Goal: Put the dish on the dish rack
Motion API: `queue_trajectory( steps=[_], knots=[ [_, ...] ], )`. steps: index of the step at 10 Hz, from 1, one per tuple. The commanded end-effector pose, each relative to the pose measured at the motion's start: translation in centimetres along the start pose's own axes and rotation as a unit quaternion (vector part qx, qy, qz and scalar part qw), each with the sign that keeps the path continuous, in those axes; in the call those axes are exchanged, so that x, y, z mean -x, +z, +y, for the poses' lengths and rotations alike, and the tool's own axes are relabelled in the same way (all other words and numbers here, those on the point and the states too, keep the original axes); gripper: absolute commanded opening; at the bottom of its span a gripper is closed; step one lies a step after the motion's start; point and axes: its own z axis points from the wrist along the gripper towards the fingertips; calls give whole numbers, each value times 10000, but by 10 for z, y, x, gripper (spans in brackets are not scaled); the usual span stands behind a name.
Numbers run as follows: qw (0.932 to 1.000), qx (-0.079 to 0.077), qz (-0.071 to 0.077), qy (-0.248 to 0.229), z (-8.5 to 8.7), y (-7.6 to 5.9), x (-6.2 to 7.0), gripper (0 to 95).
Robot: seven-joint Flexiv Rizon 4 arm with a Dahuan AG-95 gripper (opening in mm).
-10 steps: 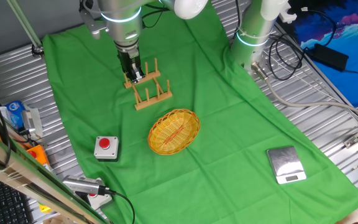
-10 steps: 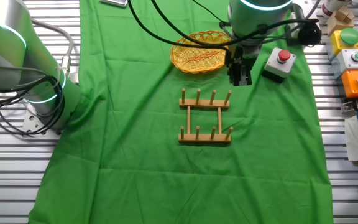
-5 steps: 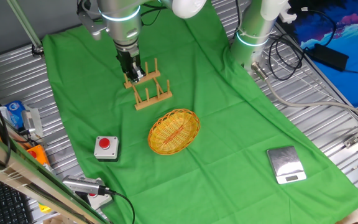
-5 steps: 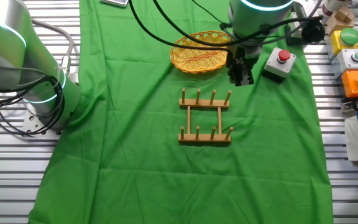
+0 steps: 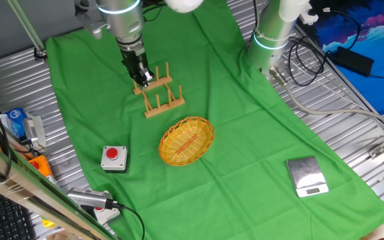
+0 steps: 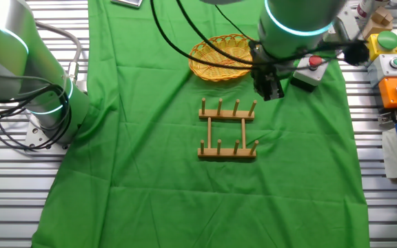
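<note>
The dish (image 5: pixel 187 140) lies flat on the green-covered counter (image 5: pixel 245 133), just near of the dish rack (image 5: pixel 159 92) and apart from it; the claw (image 5: pixel 143 75) hangs over the rack's far-left end, empty; whether clenched I cannot tell.

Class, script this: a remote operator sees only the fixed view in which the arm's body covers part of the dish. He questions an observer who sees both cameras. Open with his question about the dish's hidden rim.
Operator: The arm covers part of the dish's rim. Is anything lying on it there?
Observer: No. From the other side the whole dish shows, flat on the cloth, with nothing in it.
Operator: The red button's box is partly behind cables for me. Does it touch the dish?
Observer: No. The red button is in full view here, with bare green cloth between it and the dish.
</note>
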Motion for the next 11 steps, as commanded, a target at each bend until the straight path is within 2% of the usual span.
queue_trajectory(
  steps=[1, 3, 11],
  knots=[
    [9994, 2, 265, -241, 1, 0, -2, 0],
    [9990, 19, 344, -299, 1, 0, -2, 0],
    [9985, -40, 385, -380, 1, 0, -2, 0]
  ],
)
